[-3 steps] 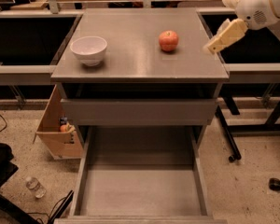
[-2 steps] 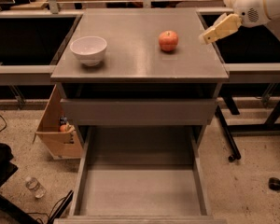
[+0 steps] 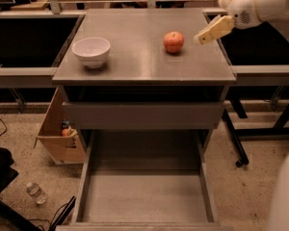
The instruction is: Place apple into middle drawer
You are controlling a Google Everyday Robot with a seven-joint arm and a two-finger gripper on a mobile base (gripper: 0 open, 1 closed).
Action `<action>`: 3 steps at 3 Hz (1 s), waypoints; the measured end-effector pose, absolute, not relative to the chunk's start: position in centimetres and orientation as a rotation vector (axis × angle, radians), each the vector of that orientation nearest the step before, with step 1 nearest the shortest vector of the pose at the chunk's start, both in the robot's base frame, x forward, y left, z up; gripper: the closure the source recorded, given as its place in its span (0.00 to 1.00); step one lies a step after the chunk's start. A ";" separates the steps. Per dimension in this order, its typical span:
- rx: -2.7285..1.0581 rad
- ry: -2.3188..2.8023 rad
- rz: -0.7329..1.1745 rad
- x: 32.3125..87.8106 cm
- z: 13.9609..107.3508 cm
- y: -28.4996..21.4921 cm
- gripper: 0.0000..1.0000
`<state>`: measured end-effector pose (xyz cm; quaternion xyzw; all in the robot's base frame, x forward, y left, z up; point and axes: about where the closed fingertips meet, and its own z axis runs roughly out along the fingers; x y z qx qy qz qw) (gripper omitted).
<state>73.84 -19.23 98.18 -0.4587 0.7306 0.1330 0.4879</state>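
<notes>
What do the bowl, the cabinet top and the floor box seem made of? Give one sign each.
Bowl: probably glazed ceramic, perhaps plastic; white, smooth, slight sheen.
Cabinet top: grey laminate or painted metal; flat, dull reflections.
Box: cardboard; plain brown, open flap.
The gripper hangs right of the apple, above the top's right edge.

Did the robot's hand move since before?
Yes. The gripper moved left, ending closer to the apple, which stayed put.

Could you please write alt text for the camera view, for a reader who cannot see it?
A robot gripper hovers just right of an apple on a grey cabinet top, with a white bowl further left. Below, a wide drawer is pulled open, showing its bare grey floor.
</notes>
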 end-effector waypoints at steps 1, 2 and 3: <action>-1.072 1.770 0.360 79.0 95.6 -16.3 0.00; -1.028 1.792 0.362 82.8 93.0 -14.5 0.00; -0.988 1.818 0.371 85.2 90.1 -13.6 0.00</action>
